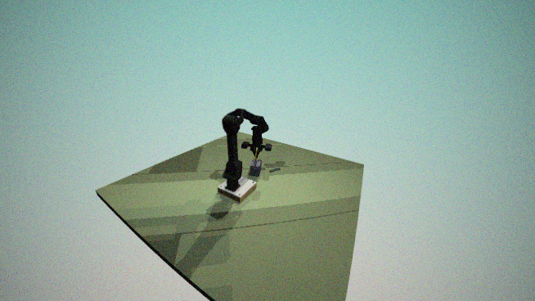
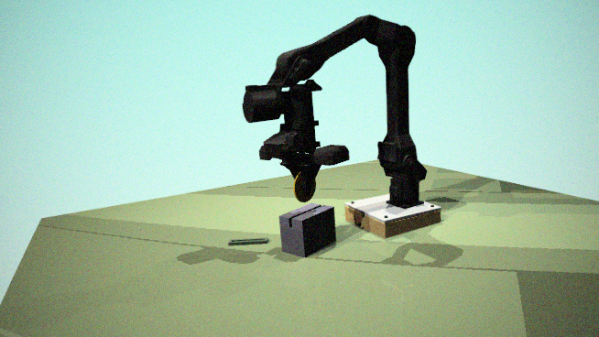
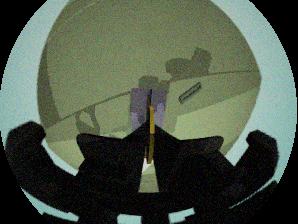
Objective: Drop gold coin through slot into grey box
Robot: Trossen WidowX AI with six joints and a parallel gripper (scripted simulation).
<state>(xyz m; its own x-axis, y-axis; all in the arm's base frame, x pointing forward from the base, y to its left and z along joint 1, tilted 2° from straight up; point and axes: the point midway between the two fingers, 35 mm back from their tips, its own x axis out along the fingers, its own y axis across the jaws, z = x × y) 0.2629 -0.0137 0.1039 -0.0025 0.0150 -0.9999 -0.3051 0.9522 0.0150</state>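
Scope: the side view, going left to right, with the other views to help.
Holder: the little green holder (image 1: pixel 275 170) (image 2: pixel 248 242) (image 3: pixel 190 93) lies apart from the box, with no coin standing in it. If the coin fell flat, I think its thin edge would be hard to pinch again.
Coin: the gold coin (image 1: pixel 256 154) (image 2: pixel 303 190) (image 3: pixel 152 120) is up over the box, on its edge, and not in the box. If it leans or turns a bit, it could hit the lid and not go in.
Gripper: the gripper (image 1: pixel 256 154) (image 2: pixel 306 176) (image 3: pixel 148 125) has its fingers squeezed on the coin. Pushing down on the lid could make the coin slip or tip in that small pinch.
Slot: the slot (image 2: pixel 304 213) (image 3: pixel 150 97) is very skinny. From the wrist it looks nearly in line with the coin, but I can't tell if it is just right. Letting go too high could make the coin bounce off and roll away.
Box: the grey box (image 1: pixel 255 168) (image 2: pixel 319 232) (image 3: pixel 137 107) stands upright under the coin. A coin pushed on the lid could slide or twist it, and then the slot would not match.
Base: the arm's base (image 1: pixel 241 195) (image 2: pixel 412 225) is at the right, near the box, but the coin looks like the bigger worry.
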